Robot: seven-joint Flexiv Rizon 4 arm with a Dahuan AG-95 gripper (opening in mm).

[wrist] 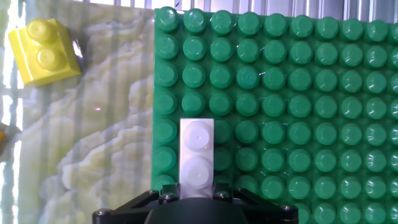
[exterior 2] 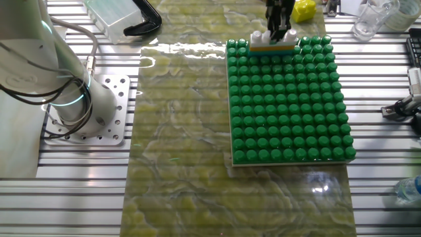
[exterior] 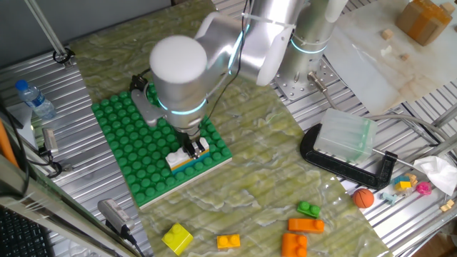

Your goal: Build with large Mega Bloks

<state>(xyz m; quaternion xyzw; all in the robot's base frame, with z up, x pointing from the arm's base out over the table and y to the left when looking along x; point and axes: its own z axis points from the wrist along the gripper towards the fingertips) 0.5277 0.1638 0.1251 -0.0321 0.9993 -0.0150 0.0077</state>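
Observation:
A green studded baseplate (exterior: 143,143) lies on the mat; it also shows in the other fixed view (exterior 2: 289,99) and in the hand view (wrist: 298,93). At its edge a white brick (exterior: 176,160) sits on an orange brick (exterior: 198,153) with a teal layer under it. The white brick (exterior 2: 273,39) tops the orange one (exterior 2: 273,47) in the other fixed view too. My gripper (exterior: 193,146) stands straight over this stack. In the hand view the white brick (wrist: 197,152) runs between my fingers (wrist: 166,196), which press its sides; the gripper (wrist: 196,194) is shut on it.
Loose bricks lie on the mat near the front: a yellow one (exterior: 177,238) (wrist: 43,50), orange ones (exterior: 228,242) (exterior: 305,225) (exterior: 294,245) and a green one (exterior: 308,209). An orange ball (exterior: 363,197), a clear box (exterior: 345,135), a black clamp (exterior: 346,163) and a water bottle (exterior: 32,98) stand around.

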